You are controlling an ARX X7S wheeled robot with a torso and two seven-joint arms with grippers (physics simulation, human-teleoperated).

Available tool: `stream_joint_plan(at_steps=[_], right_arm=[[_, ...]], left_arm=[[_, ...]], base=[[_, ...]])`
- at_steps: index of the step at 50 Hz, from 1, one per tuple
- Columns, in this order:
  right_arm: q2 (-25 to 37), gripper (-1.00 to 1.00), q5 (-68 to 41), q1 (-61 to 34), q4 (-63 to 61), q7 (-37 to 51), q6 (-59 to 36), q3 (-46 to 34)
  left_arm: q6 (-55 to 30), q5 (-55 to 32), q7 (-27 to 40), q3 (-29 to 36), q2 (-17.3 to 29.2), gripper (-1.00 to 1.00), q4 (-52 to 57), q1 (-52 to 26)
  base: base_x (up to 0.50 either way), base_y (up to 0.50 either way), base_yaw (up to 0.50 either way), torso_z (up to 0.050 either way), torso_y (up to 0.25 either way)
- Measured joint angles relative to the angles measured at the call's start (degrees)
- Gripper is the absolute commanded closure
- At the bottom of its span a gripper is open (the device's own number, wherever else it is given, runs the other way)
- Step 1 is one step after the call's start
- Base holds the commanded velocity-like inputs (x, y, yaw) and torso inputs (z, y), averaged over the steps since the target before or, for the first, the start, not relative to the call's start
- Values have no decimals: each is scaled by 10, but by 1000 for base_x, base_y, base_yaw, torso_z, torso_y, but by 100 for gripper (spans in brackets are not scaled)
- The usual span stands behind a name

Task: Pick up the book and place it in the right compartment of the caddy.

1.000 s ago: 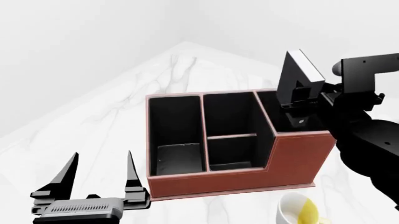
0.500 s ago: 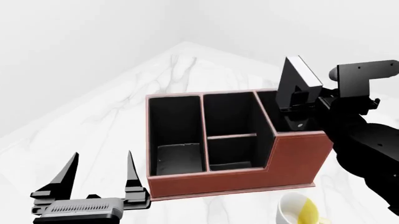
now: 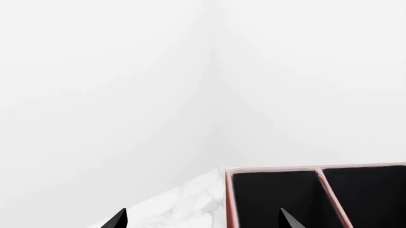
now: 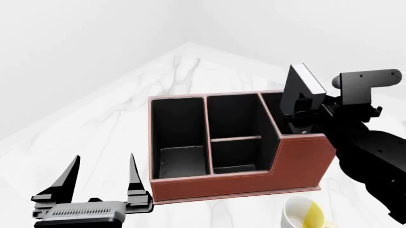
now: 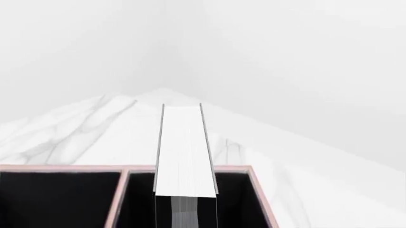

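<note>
Clearly, the right gripper (image 4: 303,107) is clamping the small black hardcover book with white page edges (image 4: 303,81), jaws shut on its lower part, and it is hanging tilted above the tall, black-lined right compartment (image 4: 274,105) of the reddish-brown leather-look caddy (image 4: 254,183). Judging by that tilt, a corner may be catching the stitched rim, or the smooth cover slipping in the grip, if lowering begins before it is squared. Rigid boards should be sliding easily against the matte lining. The left gripper (image 4: 101,183) is idling with jaws wide over the white marbled surface (image 4: 114,114), near the caddy's front-left corner.
</note>
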State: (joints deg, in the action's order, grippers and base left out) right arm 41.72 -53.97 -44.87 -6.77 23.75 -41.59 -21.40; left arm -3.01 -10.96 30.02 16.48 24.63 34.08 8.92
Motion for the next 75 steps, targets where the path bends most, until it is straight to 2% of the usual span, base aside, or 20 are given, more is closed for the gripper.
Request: stream_joint_plan(at_steps=[75], right_arm=[[-35, 100, 47, 1, 88, -35, 46, -31]], left_arm=[[2, -3, 7, 7, 6, -100, -3, -4]], base=[[0, 0, 0, 0, 2]])
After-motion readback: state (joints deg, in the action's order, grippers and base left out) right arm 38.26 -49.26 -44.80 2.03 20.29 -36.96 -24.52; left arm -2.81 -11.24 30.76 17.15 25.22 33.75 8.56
